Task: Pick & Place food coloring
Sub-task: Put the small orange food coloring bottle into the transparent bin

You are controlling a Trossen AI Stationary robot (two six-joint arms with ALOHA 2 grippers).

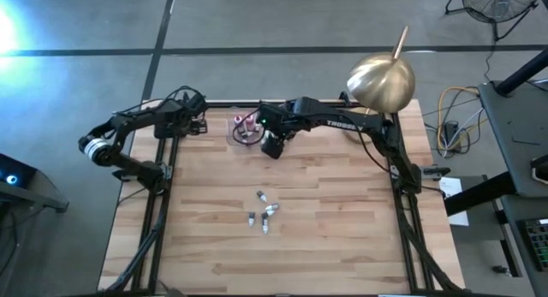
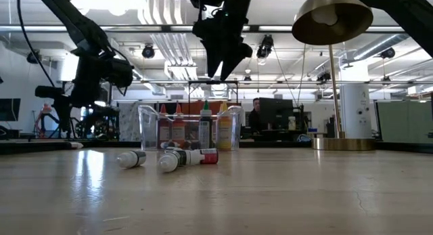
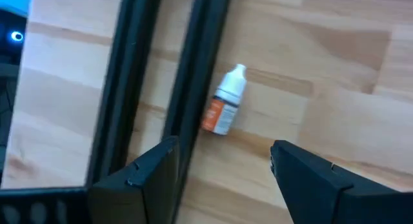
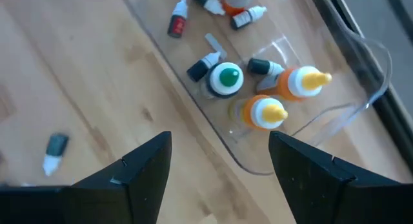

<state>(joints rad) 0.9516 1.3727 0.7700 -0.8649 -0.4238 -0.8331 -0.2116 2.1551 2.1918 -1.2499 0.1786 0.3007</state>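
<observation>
Your right pincer (image 1: 272, 146) hangs released and empty at the near edge of the clear tray (image 4: 361, 88), at the far side of the tabletop (image 1: 342, 237). Several bottles already stand or lie in that tray. The coming move turns on the orange-labelled bottle by the left rail, not the loose cluster of bottles (image 1: 264, 215) lying on their sides near the middle of the tabletop: they sit well apart from the right pincer, toward the near edge and almost straight in front of it, so that arm has the shorter reach. Their long axes point different ways in the high view, so you'd probably need to turn the wrist to suit whichever one you choose.

Your left pincer (image 3: 222, 169) is moving at the far left corner, also released and holding nothing. Only its wrist view shows one orange-labelled bottle (image 3: 224, 100) lying just ahead of its fingers, right beside the dark frame rail (image 3: 193, 62); its white cap points away from the pincer. The high view doesn't show that bottle clearly.

The low view adds height: the right pincer is well above the tray, and three bottles (image 2: 168, 158) lie flat in front of it.
</observation>
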